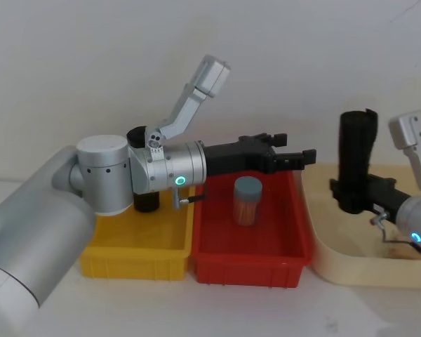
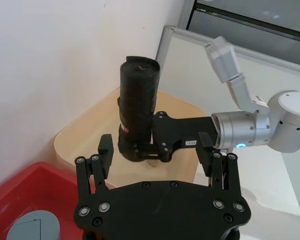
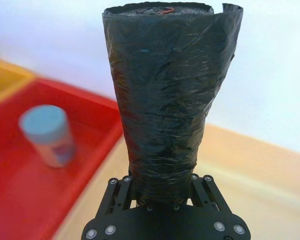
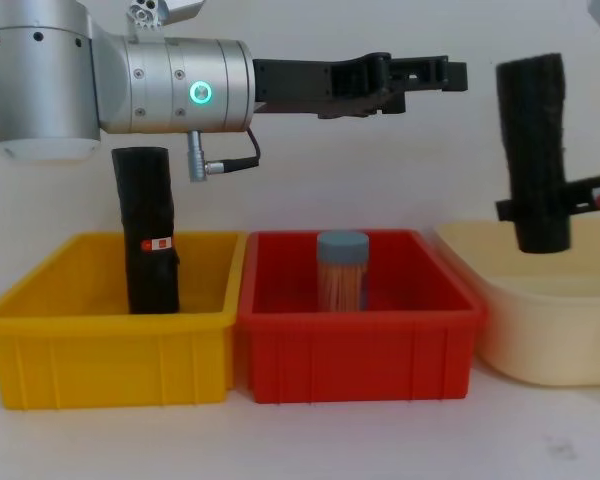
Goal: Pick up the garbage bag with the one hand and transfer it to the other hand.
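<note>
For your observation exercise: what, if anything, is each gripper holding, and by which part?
The right gripper holds the garbage bag upright by its lower end. The left gripper is open and holds nothing.

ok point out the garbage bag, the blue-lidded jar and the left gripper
garbage bag [image 4: 533, 150], chest view, middle of the roll
blue-lidded jar [image 1: 247, 200], head view, jar's side
left gripper [image 4: 450, 75], chest view, between the fingertips

The tall matte black plastic garbage bag roll [image 4: 534, 150] is plain. The second black roll [image 4: 148, 232] bears a red-and-white sticker. The rectangular plastic bins are yellow [image 4: 100, 345], red [image 4: 355, 345] and cream [image 4: 550, 335].
</note>
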You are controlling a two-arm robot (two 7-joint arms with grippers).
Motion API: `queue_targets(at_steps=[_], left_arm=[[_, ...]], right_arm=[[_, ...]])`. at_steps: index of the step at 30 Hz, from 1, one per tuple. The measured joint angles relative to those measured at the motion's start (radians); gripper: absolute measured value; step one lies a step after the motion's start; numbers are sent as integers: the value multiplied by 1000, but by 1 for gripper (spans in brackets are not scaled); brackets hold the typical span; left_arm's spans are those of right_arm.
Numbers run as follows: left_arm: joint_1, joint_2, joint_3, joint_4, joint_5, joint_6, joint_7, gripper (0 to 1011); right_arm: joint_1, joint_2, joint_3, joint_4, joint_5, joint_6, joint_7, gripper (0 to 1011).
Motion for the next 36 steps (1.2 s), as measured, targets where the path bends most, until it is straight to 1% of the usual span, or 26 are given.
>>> queue_targets(at_steps=[5, 10, 12, 13, 15, 17, 19, 20, 21, 22, 24, 25, 26, 30, 36], left_arm=[[0, 0, 0, 0, 0, 0, 0, 1002], [0, 0, 0, 0, 0, 0, 0, 1002], [0, 0, 0, 0, 0, 0, 0, 1002], [0, 0, 0, 0, 0, 0, 0, 1002], [0, 0, 0, 0, 0, 0, 0, 1002], [0, 0, 0, 0, 0, 0, 0, 1002], [0, 0, 0, 0, 0, 0, 0, 1002], [0, 0, 0, 0, 0, 0, 0, 1002], [0, 0, 0, 0, 0, 0, 0, 1002], [0, 0, 0, 0, 0, 0, 0, 1002], [0, 0, 0, 0, 0, 0, 0, 1002], [0, 0, 0, 0, 0, 0, 0, 1002], [0, 0, 0, 0, 0, 0, 0, 1002], [0, 0, 0, 0, 0, 0, 0, 1002], [0, 0, 0, 0, 0, 0, 0, 1002]], right_arm=[[17, 8, -5, 39, -35, 22, -40, 466], [28, 12, -10, 66, -58, 35, -62, 466], [33, 14, -11, 77, -67, 40, -70, 513], [34, 14, -11, 80, -69, 41, -73, 552], [36, 15, -13, 85, -74, 44, -77, 589], [40, 16, -14, 92, -79, 47, -83, 682], [42, 17, -14, 97, -84, 50, -87, 717], [44, 18, -15, 101, -87, 51, -90, 771], [44, 18, -15, 103, -88, 52, -92, 771], [45, 18, -15, 105, -89, 52, -93, 809], [46, 19, -16, 109, -93, 54, -95, 844], [47, 19, -16, 110, -93, 55, -96, 873], [47, 19, -16, 110, -94, 55, -97, 928], [47, 19, -13, 109, -96, 55, -99, 1001], [39, 18, 1, 88, -95, 38, -105, 1000]])
